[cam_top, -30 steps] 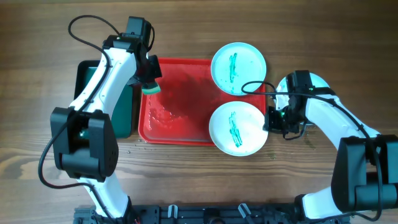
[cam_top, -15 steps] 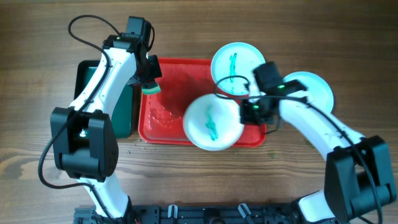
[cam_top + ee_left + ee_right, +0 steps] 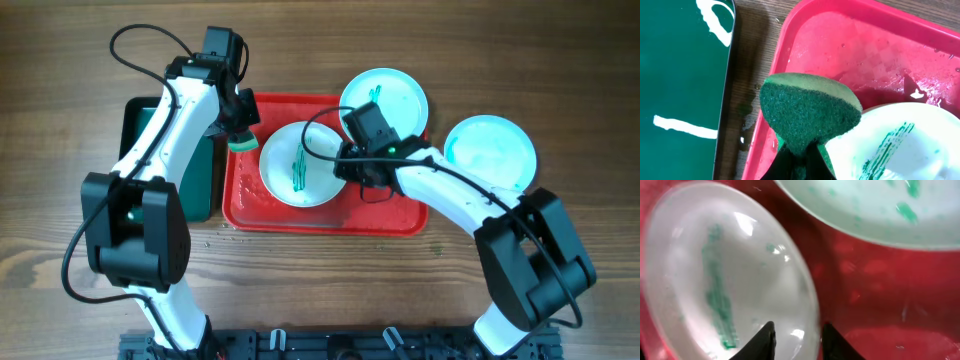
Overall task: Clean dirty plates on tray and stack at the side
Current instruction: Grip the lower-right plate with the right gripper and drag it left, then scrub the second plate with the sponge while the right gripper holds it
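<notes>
The red tray [image 3: 330,215] lies mid-table. A dirty plate [image 3: 295,165] with a green streak sits over the tray's left half. My right gripper [image 3: 347,165] is opening at its right rim; in the right wrist view the jaws [image 3: 797,335] straddle the plate's edge [image 3: 725,280]. A second streaked plate [image 3: 385,100] lies at the tray's back right corner and also shows in the right wrist view [image 3: 875,205]. A pale-blue plate [image 3: 490,150] lies on the table to the right. My left gripper [image 3: 240,125] is shut on a green sponge [image 3: 807,107] beside the first plate [image 3: 900,145].
A dark green tray [image 3: 150,160] lies left of the red tray, partly under my left arm; it also shows in the left wrist view [image 3: 680,75]. Water drops wet the red tray's floor [image 3: 840,45] and the wood by its left rim.
My right gripper has carried the streaked plate leftward from the tray's front right corner into the tray, next to the sponge. The left arm has not moved.
</notes>
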`<state>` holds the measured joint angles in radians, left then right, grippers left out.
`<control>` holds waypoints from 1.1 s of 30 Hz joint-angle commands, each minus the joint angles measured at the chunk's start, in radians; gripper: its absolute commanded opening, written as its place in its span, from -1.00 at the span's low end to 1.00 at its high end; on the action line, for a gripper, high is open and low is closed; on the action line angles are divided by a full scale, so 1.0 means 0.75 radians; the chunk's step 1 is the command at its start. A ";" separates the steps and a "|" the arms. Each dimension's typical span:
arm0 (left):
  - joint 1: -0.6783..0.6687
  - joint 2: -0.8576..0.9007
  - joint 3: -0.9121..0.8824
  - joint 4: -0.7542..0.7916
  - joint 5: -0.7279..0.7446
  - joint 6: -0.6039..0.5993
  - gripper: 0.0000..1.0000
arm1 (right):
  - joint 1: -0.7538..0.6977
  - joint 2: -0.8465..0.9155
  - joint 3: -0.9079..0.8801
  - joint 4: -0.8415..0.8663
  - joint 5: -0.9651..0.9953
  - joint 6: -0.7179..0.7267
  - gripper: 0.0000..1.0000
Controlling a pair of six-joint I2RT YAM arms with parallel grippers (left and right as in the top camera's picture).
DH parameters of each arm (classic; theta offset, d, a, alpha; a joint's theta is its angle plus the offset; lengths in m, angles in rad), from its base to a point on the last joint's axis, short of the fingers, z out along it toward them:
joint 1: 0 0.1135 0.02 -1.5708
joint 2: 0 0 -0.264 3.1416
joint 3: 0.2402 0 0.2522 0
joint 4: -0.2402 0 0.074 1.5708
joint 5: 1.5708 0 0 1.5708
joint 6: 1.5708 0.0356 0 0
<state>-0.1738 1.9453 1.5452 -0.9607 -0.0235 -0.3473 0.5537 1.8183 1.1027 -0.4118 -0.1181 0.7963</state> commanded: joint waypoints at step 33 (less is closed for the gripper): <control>-0.098 -0.020 -0.250 0.188 0.254 0.426 -0.92 | -0.044 0.164 0.112 0.026 -0.270 -0.287 -0.91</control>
<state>-0.2440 1.9446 1.4055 -0.8684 0.1307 -0.0830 0.5163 1.9209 1.1698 -0.4000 -0.2840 0.6136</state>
